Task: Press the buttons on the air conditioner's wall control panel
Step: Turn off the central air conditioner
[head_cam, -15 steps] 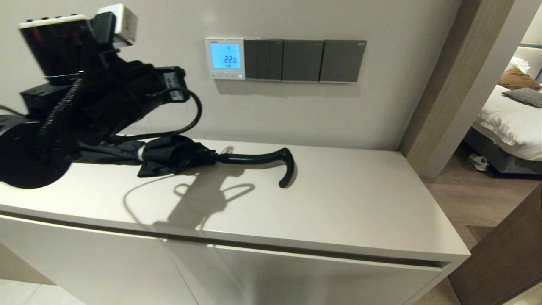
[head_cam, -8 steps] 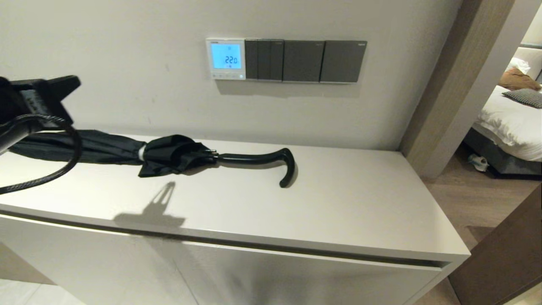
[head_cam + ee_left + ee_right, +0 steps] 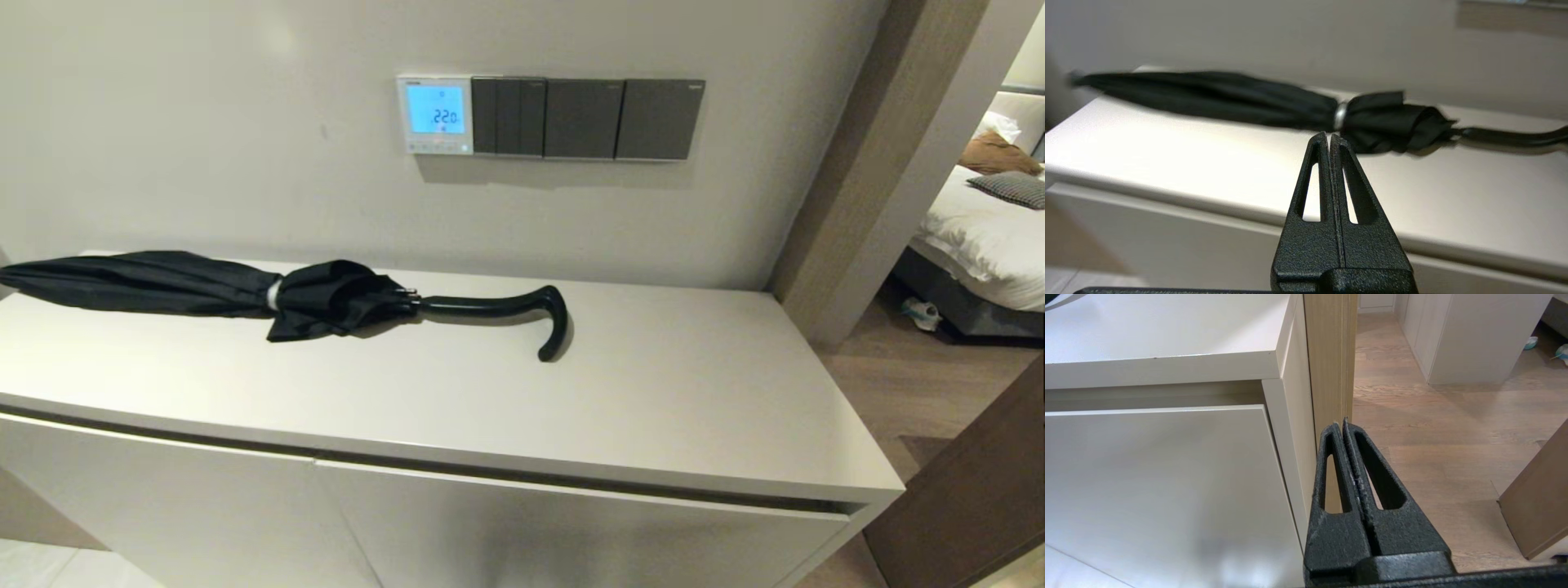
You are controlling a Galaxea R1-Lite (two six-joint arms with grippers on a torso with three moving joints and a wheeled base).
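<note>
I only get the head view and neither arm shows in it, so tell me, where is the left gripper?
Observer: The left gripper is shut, out in front of the cabinet, pointing toward the black umbrella.
Operator: And the right one?
Observer: The right gripper is shut too, low beside the cabinet's right front corner.
Operator: What does it face?
Observer: Its tips point at the wooden door frame by the cabinet's end.

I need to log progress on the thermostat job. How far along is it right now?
Nothing visibly done or in hand: the panel glows and reads 22.0, and no arm shows near it in the head view. The left tool is shut, low in front of the cabinet facing the umbrella; the right tool is shut by the cabinet's right corner. Left: reach and press the buttons.
</note>
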